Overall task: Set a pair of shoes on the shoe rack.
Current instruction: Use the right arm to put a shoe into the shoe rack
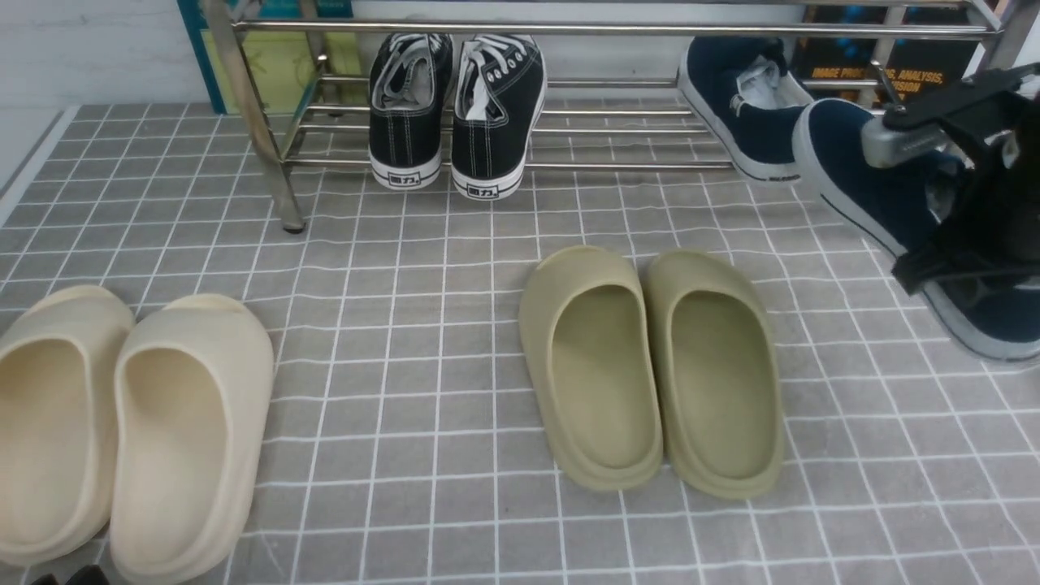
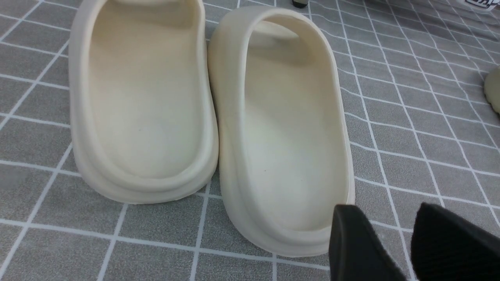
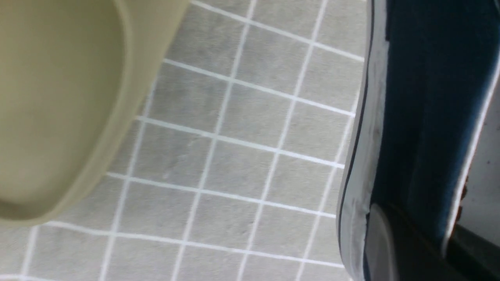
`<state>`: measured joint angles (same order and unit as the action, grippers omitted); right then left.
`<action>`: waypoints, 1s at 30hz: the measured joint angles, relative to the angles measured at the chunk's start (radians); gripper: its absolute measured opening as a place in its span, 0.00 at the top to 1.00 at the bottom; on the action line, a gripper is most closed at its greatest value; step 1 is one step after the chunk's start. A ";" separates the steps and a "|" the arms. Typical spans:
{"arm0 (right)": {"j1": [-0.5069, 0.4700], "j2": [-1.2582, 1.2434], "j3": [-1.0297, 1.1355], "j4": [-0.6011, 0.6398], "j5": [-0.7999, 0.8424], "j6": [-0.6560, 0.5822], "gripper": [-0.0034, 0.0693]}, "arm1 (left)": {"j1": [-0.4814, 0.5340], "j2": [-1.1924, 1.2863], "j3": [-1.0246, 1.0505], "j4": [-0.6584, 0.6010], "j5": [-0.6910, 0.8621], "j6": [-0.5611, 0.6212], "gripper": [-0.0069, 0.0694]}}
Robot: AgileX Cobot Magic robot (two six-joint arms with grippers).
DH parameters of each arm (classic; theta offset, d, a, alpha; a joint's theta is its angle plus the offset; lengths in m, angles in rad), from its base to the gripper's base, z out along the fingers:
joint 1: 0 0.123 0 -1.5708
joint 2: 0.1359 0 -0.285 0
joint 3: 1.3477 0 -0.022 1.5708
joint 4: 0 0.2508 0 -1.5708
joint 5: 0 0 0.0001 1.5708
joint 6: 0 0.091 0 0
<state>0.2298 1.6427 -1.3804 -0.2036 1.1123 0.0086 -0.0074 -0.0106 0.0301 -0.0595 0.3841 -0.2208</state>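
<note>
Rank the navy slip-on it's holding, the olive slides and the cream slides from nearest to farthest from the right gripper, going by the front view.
1. Navy slip-on: clamped in the right gripper itself, at the far right.
2. Olive slides: on the floor, centre-right.
3. Cream slides: on the floor, far left.

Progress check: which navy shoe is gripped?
The nearer navy shoe, tilted in the right gripper; the other navy shoe rests on the shoe rack.
</note>
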 joint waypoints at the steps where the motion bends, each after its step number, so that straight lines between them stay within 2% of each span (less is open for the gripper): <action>1: 0.000 0.015 -0.019 -0.012 0.017 0.009 0.91 | 0.000 0.000 0.000 0.000 0.000 0.000 0.60; 7: 0.000 0.028 -0.073 -0.030 0.068 0.031 0.91 | 0.000 0.000 0.000 0.000 0.000 0.000 0.60; 13: 0.000 -0.007 -0.076 0.029 0.081 0.040 0.91 | 0.000 0.000 0.000 0.000 0.000 0.000 0.60; 30: 0.000 -0.017 -0.076 -0.044 0.075 0.055 0.91 | 0.000 0.000 0.000 0.000 0.000 0.000 0.60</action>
<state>0.2298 1.6257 -1.4568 -0.2476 1.1872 0.0632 -0.0074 -0.0106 0.0301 -0.0595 0.3841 -0.2208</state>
